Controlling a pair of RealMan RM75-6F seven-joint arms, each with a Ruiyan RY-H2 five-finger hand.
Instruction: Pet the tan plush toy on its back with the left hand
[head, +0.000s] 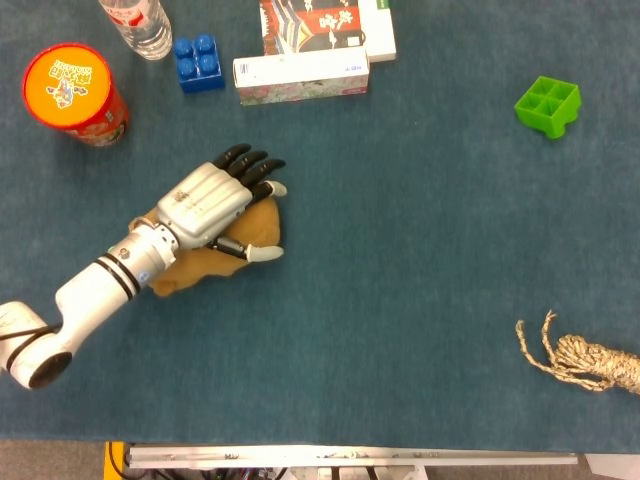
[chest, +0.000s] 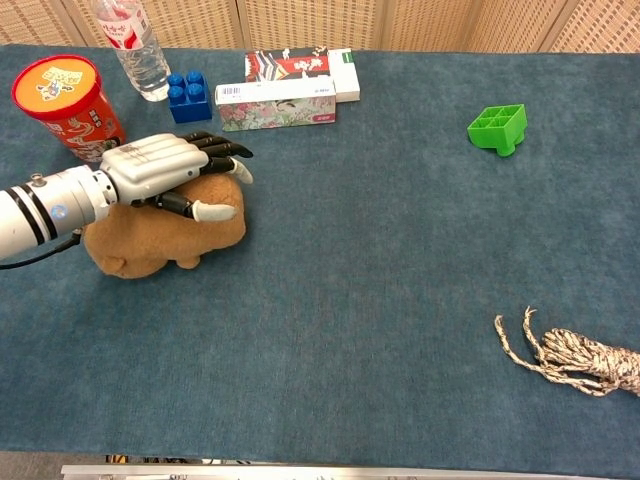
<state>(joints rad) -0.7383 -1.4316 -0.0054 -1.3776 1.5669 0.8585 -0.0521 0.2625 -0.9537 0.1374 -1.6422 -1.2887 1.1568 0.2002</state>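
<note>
The tan plush toy (head: 262, 224) (chest: 150, 240) lies on the blue cloth at the left of the table. My left hand (head: 212, 203) (chest: 165, 172) rests flat on its back, palm down, fingers spread and stretched toward the toy's far end. It holds nothing. The hand and forearm hide most of the toy in the head view. My right hand shows in neither view.
Behind the toy stand an orange-lidded red can (head: 72, 92), a water bottle (head: 138, 24), a blue block (head: 199, 62) and two boxes (head: 302, 75). A green block (head: 547, 104) sits far right, and a rope bundle (head: 585, 362) lies near the front right.
</note>
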